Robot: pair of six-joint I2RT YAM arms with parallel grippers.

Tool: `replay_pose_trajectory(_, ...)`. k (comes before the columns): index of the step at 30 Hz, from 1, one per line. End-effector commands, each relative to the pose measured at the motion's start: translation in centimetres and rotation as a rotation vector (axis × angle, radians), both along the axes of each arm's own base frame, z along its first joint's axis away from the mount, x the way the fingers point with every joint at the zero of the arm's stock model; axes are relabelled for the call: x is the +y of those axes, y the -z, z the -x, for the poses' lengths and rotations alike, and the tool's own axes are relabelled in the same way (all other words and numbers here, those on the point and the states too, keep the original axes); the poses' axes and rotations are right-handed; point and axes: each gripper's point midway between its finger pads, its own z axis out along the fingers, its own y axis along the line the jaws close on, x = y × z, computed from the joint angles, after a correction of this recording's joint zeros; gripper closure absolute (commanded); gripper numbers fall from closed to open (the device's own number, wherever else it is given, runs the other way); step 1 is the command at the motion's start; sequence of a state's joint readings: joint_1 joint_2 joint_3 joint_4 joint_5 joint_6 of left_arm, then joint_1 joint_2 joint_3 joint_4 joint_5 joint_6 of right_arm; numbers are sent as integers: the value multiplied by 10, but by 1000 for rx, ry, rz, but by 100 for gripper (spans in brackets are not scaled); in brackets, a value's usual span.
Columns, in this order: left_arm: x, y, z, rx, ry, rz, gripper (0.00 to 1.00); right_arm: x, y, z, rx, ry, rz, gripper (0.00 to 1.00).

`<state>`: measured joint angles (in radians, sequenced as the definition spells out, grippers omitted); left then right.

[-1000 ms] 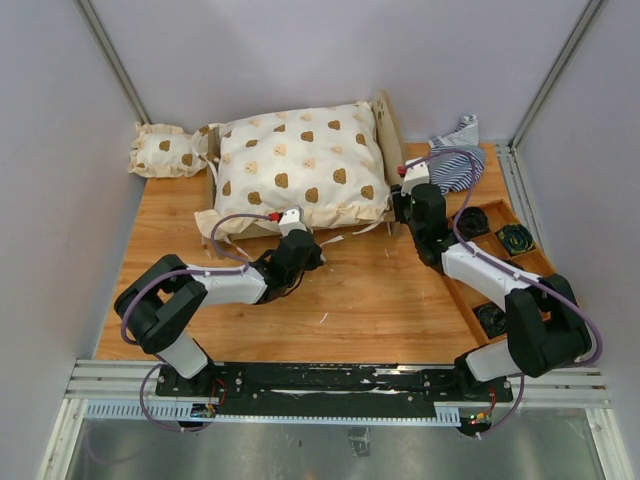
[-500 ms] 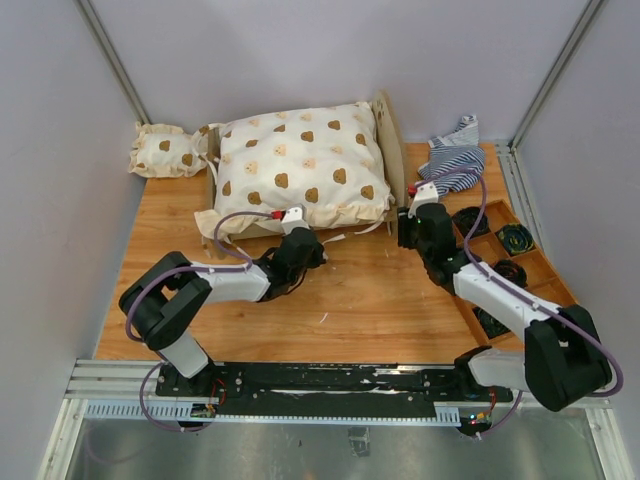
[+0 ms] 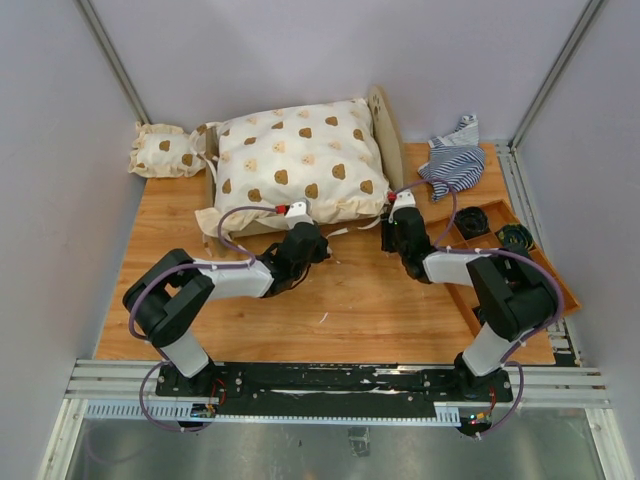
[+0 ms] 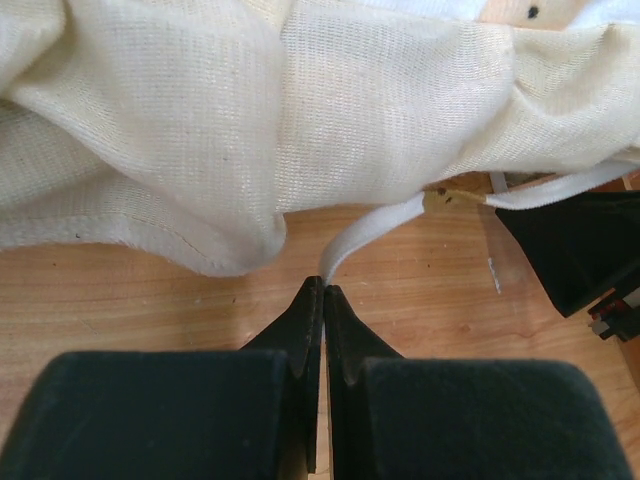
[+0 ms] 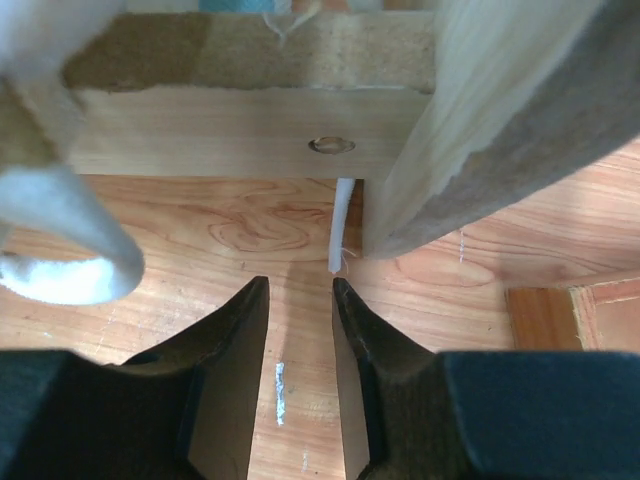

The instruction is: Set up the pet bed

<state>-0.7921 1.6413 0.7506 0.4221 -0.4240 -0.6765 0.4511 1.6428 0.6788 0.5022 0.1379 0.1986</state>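
I had left gripper (image 4: 322, 285) clamped on flat white ribbon tie (image 4: 375, 222), presumably for knotting; right gripper (image 5: 298, 283) narrow, empty, 2nd white strap end (image 5: 340, 225) just ahead, by light-wood pet bed (image 5: 250, 130).

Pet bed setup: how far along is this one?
Done: the big cushion lies on the pet bed. In hand: left hand shut on a cushion tie; right hand open, facing a second tie at the bed's corner. Left: securing ties, probably placing the small pillow lying beside the bed.

Cushion (image 3: 298, 165) lies on pet bed (image 3: 385, 135), tray (image 3: 548, 262) to its right
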Motion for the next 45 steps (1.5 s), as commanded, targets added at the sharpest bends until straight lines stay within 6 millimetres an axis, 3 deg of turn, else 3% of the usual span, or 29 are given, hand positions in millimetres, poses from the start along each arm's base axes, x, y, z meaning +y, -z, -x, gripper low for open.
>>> replay_pose_trajectory(1,-4,-13,-13,-39,-6,23,98,6,-17,-28,-115,47,-32,65)
replay_pose_trajectory(5,-9,-15,-13,-36,6,46,98,-2,-19,-34,-119,115,-20,61)
replay_pose_trajectory(9,-16,-18,-14,-33,21,74,98,-4,14,-27,59,147,35,60)
replay_pose_trajectory(14,-19,-24,-15,-41,26,84,98,-10,41,-21,116,183,59,61)
replay_pose_trajectory(22,-21,-20,-15,-29,27,91,98,-8,49,-17,137,200,17,70)
replay_pose_trajectory(27,-22,-15,-15,-18,25,93,98,5,55,-13,188,141,13,75)
replay_pose_trajectory(30,-22,-13,-16,-17,20,90,98,11,54,-5,174,121,-9,76)
replay_pose_trajectory(34,-20,-9,-23,-22,-5,69,98,15,44,0,117,136,-80,68)
replay_pose_trajectory(40,-24,-8,-31,-15,-11,60,98,10,18,2,-3,192,-200,64)
replay_pose_trajectory(45,-29,-7,-34,-8,-6,62,98,7,21,-1,-15,232,-205,63)
